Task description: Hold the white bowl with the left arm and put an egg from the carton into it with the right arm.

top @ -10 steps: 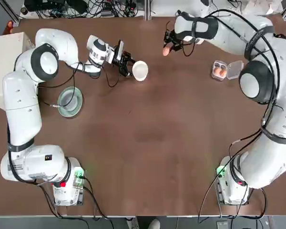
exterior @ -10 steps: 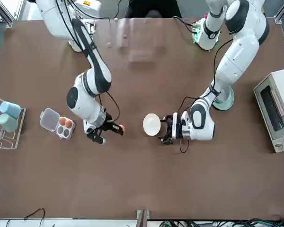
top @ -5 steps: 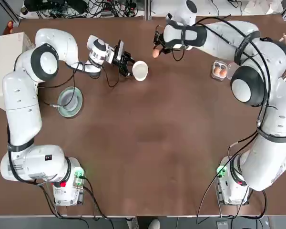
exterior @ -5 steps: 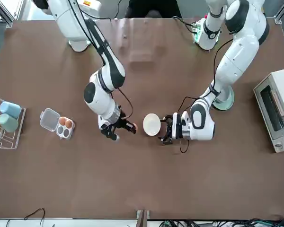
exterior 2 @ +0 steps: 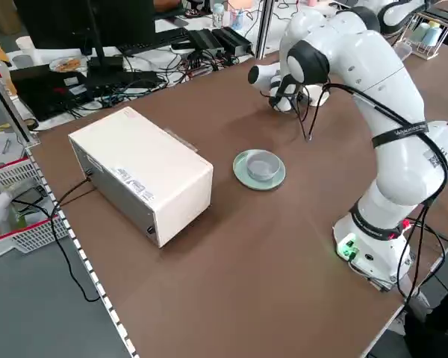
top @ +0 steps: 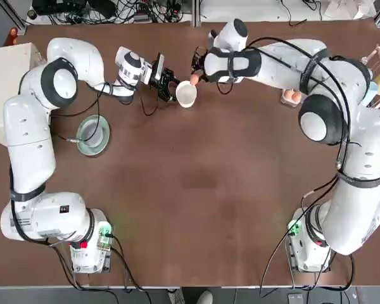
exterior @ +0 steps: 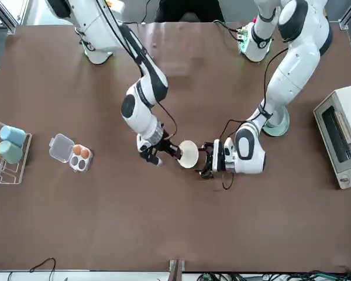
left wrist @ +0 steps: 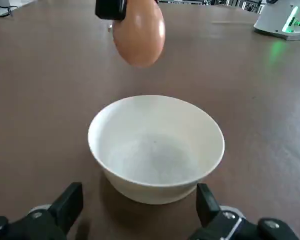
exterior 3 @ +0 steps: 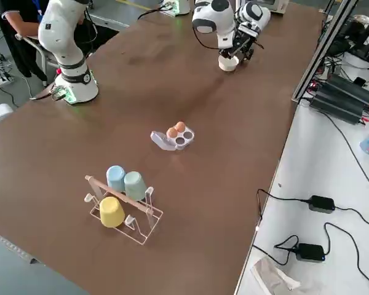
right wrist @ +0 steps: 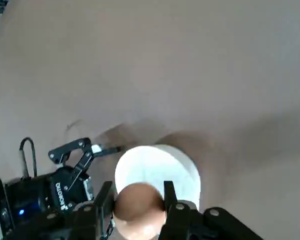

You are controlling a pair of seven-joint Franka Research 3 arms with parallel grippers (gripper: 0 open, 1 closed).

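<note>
The white bowl stands upright near the table's far edge. My left gripper lies level with the table and is open. Its fingers flank the bowl's near wall, with a gap showing on one side. The right gripper is shut on an orange-brown egg. It hangs just above the bowl's rim, on the side away from the left gripper. The clear carton lies open far to the robot's right, with two eggs in it.
A greenish glass plate sits left of the bowl, nearer the robot. A white toaster oven stands at the table's left edge. A wire rack with pastel cups is at the far right edge.
The right arm has carried the egg leftward from midway between carton and bowl to just above the bowl's rim. The left gripper and the bowl have not moved.
</note>
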